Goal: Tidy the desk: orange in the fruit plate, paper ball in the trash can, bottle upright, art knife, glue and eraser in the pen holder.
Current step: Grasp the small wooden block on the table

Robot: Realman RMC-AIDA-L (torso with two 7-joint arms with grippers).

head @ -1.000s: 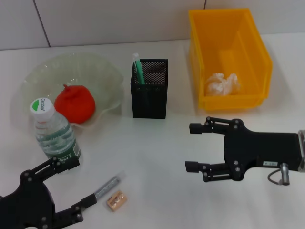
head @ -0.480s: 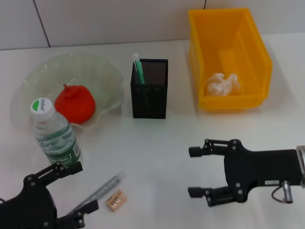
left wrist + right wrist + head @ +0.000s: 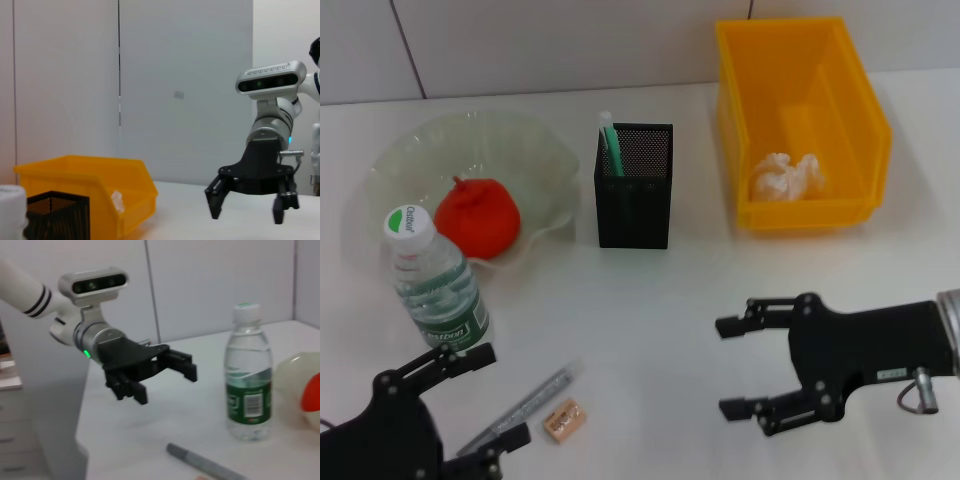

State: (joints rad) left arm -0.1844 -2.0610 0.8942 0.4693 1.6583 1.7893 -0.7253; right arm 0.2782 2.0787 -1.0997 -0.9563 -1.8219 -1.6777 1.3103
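Spread wide and empty, the left gripper [image 3: 470,402] hovers beside the eraser [image 3: 564,419], a light, stiff block best pinched across its short sides.

Black claws [image 3: 735,368] on white, silver-collared arms.

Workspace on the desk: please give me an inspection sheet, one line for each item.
Surface: white desk, no spills seen.
Job's things: orange in fruit plate; paper ball in trash can; bottle upright; eraser and grey pen-like tool lying on desk; green item in pen holder.
Clutter: nothing seen.
Grippers: left gripper open near the tool; right gripper open, empty.
Cables: short loop at right wrist.
Surroundings: pale panelled wall.
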